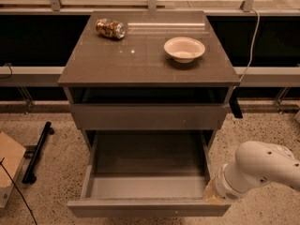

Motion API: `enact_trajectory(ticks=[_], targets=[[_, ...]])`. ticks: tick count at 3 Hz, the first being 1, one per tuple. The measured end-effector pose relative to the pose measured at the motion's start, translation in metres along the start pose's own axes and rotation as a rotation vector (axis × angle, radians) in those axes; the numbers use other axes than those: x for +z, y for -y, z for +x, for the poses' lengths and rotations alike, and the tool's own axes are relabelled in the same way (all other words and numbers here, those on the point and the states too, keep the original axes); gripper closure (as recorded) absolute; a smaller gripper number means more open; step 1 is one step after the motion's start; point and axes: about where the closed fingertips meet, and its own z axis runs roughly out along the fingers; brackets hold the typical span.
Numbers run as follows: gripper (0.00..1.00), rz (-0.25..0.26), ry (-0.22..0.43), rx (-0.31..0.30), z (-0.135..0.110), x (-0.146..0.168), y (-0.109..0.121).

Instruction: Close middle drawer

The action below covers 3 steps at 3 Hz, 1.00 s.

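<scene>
No readable text, label or number anywhere.

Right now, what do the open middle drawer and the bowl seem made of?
Middle drawer: matte grey-brown laminate or painted board, probably; flat, even surface. Bowl: pale, dull, thin-rimmed, likely paper or plastic. End effector sits by the drawer's front right corner.

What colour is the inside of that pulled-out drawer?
Plain grey, in the camera view. The gripper sits at a front corner of the wide grey-brown middle drawer.
</scene>
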Motion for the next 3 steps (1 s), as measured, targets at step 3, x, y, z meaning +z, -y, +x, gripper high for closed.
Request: enact_trajectory(ticks=[3], targets=[[1.0,-0.123,0.084,0.078,0.044,0.082,-0.007]])
